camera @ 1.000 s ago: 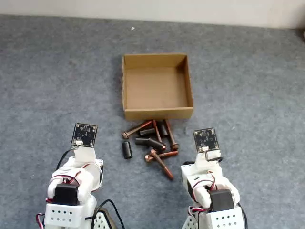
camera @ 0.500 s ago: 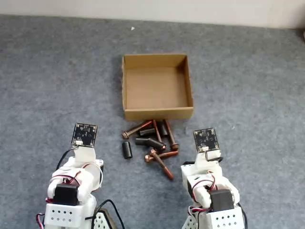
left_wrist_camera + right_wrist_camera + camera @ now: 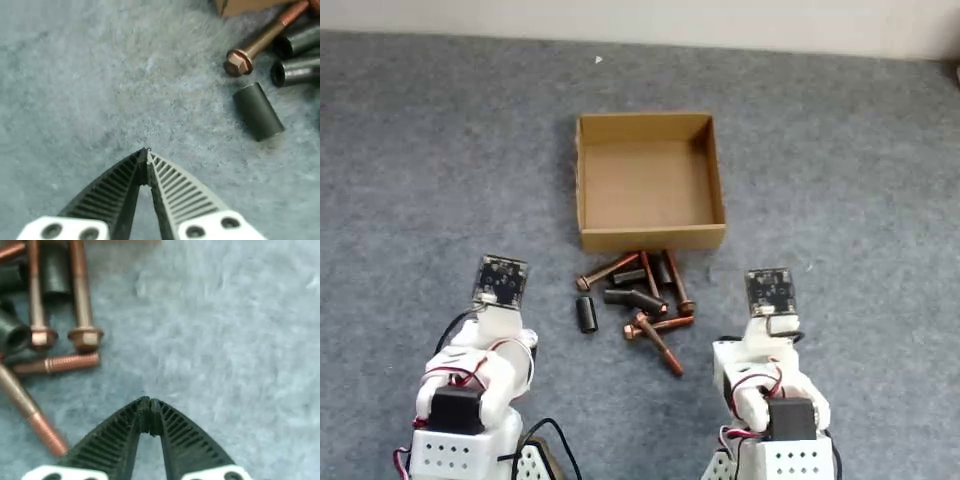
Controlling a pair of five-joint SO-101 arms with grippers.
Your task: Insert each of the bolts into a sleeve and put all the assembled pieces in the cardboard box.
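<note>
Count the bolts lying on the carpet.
5. All lie before the box: one bolt angled at the left, two side by side pointing at the box, one crosswise past their heads, one diagonal, farthest from the box. Sleeves may hide more.

Five copper-coloured metal bolts with hexagonal heads lie on the grey table. Among them are short black cylindrical sleeves. Four can be counted for certain, and a fifth may sit where the pile overlaps. There is one open brown cardboard box. Two white robot arms stand at the near edge.
</note>
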